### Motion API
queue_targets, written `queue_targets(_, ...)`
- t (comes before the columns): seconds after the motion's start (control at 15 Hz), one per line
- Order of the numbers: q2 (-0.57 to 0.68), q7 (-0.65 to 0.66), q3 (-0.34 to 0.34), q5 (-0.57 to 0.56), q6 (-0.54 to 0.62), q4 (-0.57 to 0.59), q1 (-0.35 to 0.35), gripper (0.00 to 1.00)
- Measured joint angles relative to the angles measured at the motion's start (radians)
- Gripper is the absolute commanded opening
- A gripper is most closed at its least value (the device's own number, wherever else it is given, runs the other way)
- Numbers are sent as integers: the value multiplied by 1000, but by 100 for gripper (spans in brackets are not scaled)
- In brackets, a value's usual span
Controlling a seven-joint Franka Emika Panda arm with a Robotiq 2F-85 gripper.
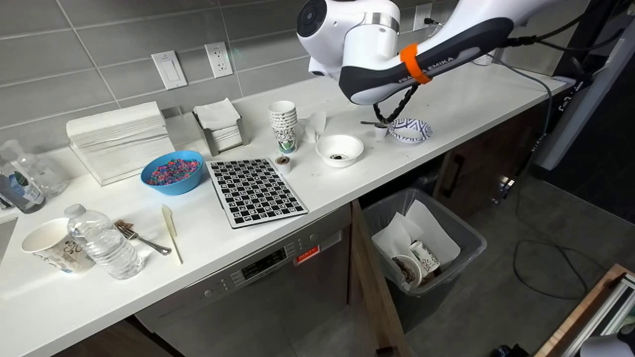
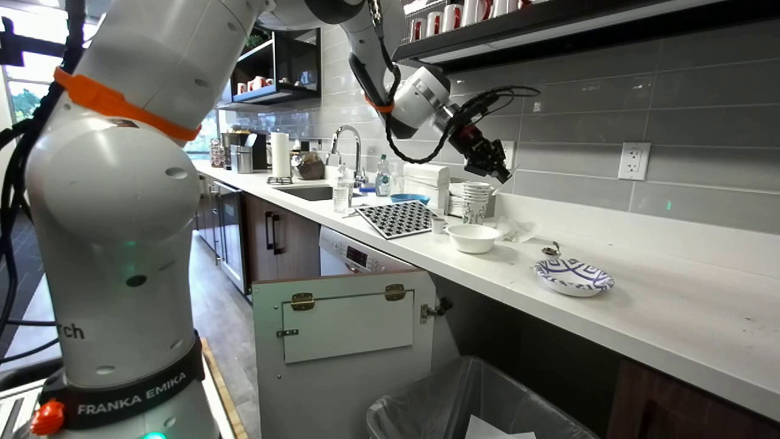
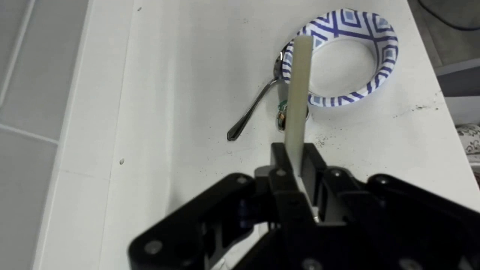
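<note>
The gripper (image 3: pixel 294 159) pinches a long, cream, plastic-looking strip (image 3: pixel 299 90) above the white, flat-topped bench (image 3: pixel 210 67); since much of its length sticks out unsupported, a bump could twist it loose

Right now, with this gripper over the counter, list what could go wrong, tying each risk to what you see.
The gripper is shut on a pale stick that juts far out, so a knock might twist it loose. The tall stack of paper cups could topple if brushed. The white bowl holds dark bits that might spill if bumped.
</note>
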Motion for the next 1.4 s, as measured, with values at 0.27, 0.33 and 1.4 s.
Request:
queue_targets(0.27, -24, 156, -18, 56, 51, -36, -17, 4)
queue_targets(0.33, -31, 202, -26, 57, 68, -50, -20, 4)
queue_targets(1.4, -102, 611, -121, 121, 345, -207, -61, 4)
